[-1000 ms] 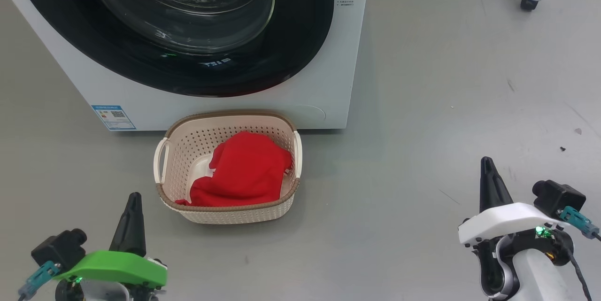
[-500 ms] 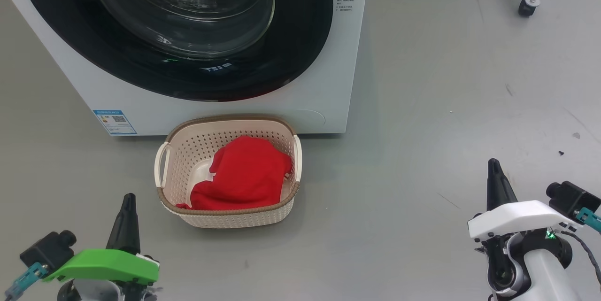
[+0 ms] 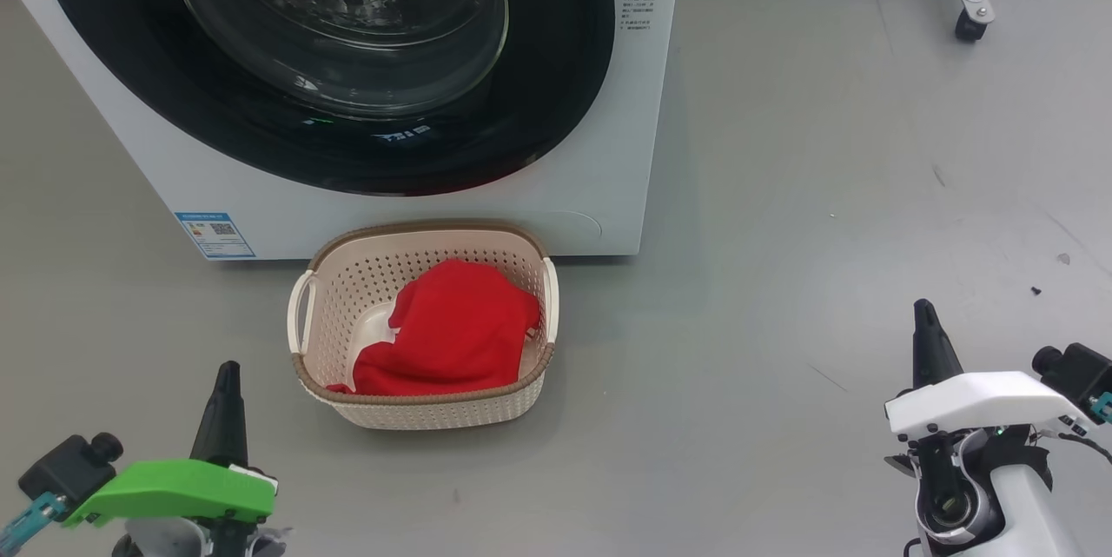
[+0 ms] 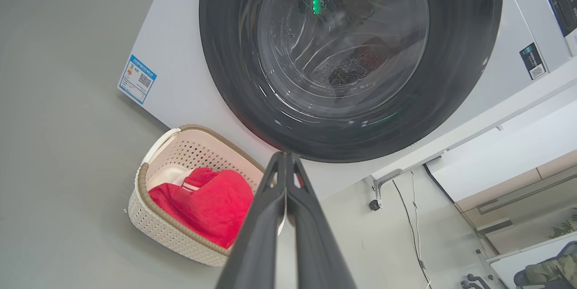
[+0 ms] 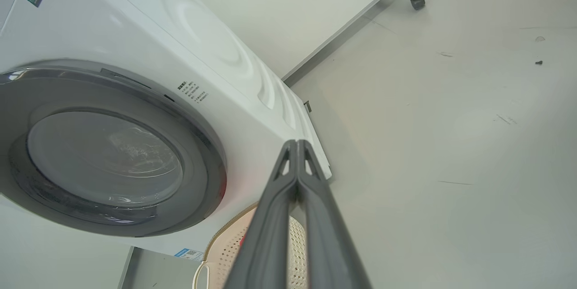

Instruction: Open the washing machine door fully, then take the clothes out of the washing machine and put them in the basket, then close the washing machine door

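Observation:
The washing machine (image 3: 625, 149) stands ahead with its door (image 3: 539, 88) closed flat against the front, black rim around a glass bowl (image 4: 342, 45). On the floor before it sits the cream basket (image 3: 426, 409) holding red clothes (image 3: 452, 340), also seen from the left wrist as red fabric (image 4: 207, 208). My left gripper (image 3: 228, 370) is shut and empty at the lower left, short of the basket. At the lower right, well clear of the machine, my right gripper (image 3: 923, 309) is shut and holds nothing. From the right wrist the door (image 5: 112, 153) appears closed.
Grey floor spreads to the right of the machine. A metal frame leg with a caster wheel (image 3: 966, 25) stands at the far right back. A blue label (image 3: 215, 233) marks the machine's lower left front. Small dark specks (image 3: 1035, 290) lie on the floor.
The head view has shifted, showing more of the machine's upper front. Both grippers sit slightly farther apart in view than a second ago, still shut. Basket and clothes unchanged.

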Controlling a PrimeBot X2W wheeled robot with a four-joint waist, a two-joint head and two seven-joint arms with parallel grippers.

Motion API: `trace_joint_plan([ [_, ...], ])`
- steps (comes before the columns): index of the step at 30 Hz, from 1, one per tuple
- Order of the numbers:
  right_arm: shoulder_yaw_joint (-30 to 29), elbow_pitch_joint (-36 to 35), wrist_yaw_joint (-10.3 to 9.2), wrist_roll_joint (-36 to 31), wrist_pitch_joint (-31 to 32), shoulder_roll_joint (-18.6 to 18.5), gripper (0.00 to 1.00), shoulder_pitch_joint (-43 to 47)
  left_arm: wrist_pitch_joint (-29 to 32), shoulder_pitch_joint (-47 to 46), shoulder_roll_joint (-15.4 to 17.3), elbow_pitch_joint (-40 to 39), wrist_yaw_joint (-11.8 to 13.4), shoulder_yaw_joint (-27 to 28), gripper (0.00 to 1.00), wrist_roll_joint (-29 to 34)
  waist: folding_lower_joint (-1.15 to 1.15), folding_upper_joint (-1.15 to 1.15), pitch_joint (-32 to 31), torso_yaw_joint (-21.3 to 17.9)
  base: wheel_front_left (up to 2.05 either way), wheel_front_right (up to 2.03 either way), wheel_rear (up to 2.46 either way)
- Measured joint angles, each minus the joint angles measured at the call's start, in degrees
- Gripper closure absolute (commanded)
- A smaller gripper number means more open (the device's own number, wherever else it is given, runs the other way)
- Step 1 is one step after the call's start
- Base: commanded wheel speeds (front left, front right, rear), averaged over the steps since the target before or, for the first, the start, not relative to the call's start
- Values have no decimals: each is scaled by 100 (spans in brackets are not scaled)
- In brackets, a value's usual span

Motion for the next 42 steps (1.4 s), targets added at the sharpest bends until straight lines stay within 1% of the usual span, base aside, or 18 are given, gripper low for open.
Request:
trace_joint_plan([
  [15,-176,-56,75,911,222,0,100,84,240,0,-5,-7,0,112,100,-746,0,0,-93,-4,0,0,0],
  [31,-361,-115,82,1895,505,0,100,90,471,0,-15,-14,0,237,100,-1535,0,0,-193,-8,0,0,0],
  [34,-389,-120,124,2095,531,1,100,91,511,0,-19,-15,0,263,100,-1730,0,0,-212,-8,0,0,0],
  [42,-490,-152,131,2572,679,0,100,104,599,0,-24,-18,0,357,100,-2106,0,0,-262,-10,0,0,0],
])
